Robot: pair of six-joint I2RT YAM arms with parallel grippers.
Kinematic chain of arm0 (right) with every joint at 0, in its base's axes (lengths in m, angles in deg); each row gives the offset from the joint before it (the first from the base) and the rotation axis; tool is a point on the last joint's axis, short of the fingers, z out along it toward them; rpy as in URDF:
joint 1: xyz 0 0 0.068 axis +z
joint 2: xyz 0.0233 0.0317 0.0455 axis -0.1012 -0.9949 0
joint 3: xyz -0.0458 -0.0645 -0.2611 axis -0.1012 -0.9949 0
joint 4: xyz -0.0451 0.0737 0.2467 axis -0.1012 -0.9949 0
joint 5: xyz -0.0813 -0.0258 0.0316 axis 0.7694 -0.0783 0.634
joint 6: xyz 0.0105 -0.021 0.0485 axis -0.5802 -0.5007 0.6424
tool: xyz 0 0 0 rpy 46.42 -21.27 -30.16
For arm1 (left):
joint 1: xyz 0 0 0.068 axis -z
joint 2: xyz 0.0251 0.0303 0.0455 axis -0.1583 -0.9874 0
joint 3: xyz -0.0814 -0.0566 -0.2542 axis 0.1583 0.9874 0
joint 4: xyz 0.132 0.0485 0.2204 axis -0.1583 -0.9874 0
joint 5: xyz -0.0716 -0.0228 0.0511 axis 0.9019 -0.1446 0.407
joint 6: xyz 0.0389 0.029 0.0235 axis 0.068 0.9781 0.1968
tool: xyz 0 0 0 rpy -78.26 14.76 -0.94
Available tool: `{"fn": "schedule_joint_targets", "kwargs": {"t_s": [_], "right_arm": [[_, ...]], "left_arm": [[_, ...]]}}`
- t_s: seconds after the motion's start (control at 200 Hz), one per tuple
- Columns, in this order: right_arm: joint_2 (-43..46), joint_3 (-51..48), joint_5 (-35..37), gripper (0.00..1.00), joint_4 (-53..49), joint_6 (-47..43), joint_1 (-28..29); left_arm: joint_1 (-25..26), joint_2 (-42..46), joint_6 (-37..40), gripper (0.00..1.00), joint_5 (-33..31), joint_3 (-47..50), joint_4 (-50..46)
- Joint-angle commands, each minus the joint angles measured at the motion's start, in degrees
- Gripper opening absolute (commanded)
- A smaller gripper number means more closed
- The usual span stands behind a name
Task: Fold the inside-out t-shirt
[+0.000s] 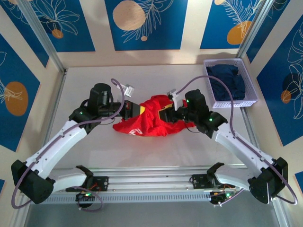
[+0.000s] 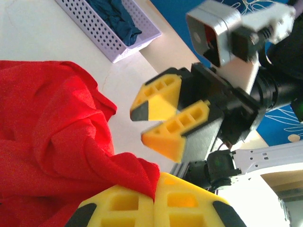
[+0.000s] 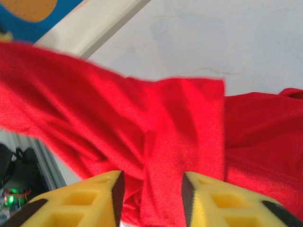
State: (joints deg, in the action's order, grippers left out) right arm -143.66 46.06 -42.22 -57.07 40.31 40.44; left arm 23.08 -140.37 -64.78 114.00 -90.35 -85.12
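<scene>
We can read no words, numbers or brand marks anywhere. The shirt (image 1: pixel 151 118) carries a small patch of white marks (image 1: pixel 135 131) on its fold toward the near edge of the counter (image 1: pixel 94 151), too small and crumpled for us to make out.

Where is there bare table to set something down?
Bare: the white tabletop between the back wall and the bright red cloth t-shirt, and the strip between shirt and near metal rail. Crowded: the centre around the shirt, and the far-right corner with the lavender perforated basket.
</scene>
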Motion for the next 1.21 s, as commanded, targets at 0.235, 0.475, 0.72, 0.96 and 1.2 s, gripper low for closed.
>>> {"fn": "schedule_joint_targets", "kwargs": {"t_s": [0.235,0.475,0.72,0.96,1.2], "right_arm": [[-6.0,-2.9,8.2,0.48,4.2,-2.6,7.1],[-6.9,-0.7,8.7,0.04,3.5,0.0,4.9],[0.5,-6.0,-14.9,0.00,11.9,6.8,-2.6],[0.2,-6.5,-19.8,0.00,18.1,10.7,-4.0],[-4.0,-6.4,-19.2,0.04,16.5,7.3,-3.4]], "left_arm": [[-0.8,0.2,-0.5,0.00,2.0,-2.3,-0.7],[-1.0,1.8,2.3,0.00,-10.7,-1.5,-6.7],[-1.5,0.7,4.0,0.00,-24.4,0.5,-9.0],[-1.4,-0.6,5.8,0.00,-29.9,1.7,-10.6],[-1.5,1.4,5.6,0.00,-24.7,4.7,-6.5]]}}
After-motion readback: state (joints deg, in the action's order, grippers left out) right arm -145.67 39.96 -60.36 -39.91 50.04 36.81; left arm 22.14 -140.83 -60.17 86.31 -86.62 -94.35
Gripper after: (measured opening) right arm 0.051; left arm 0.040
